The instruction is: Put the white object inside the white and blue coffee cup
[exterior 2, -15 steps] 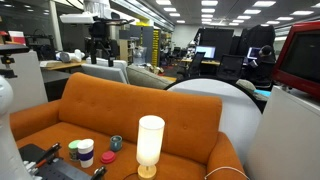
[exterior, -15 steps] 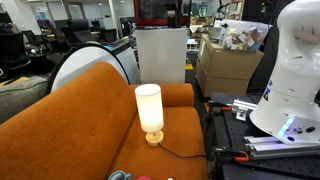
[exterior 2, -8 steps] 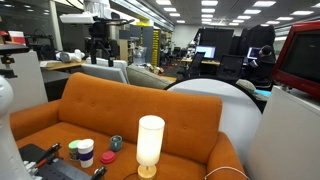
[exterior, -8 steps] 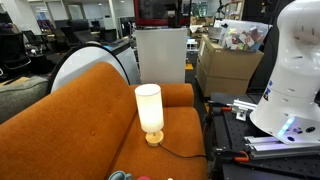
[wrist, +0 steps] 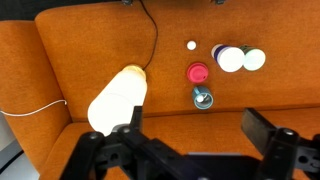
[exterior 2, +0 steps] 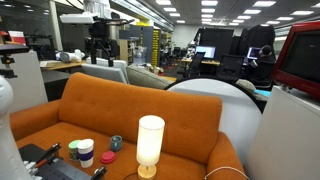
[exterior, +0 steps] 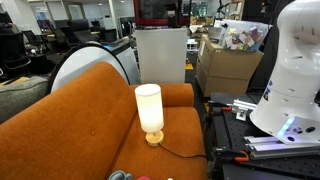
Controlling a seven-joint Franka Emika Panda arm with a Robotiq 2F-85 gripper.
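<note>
In the wrist view a small white object (wrist: 191,44) lies on the orange couch seat (wrist: 90,40). The white and blue coffee cup (wrist: 230,58) stands just to its right, seen from above; it also shows in an exterior view (exterior 2: 85,152). My gripper (wrist: 198,135) is open and empty. It hovers above the rear part of the seat, well apart from the cup and the white object. Its two dark fingers frame the lower part of the wrist view.
A lit white lamp (wrist: 118,95) (exterior 2: 150,143) (exterior: 149,110) stands on the seat, its cord trailing forward. A red disc (wrist: 198,72), a small teal cup (wrist: 203,97) and another white round thing (wrist: 254,59) sit near the coffee cup. The robot base (exterior: 295,70) stands beside the couch.
</note>
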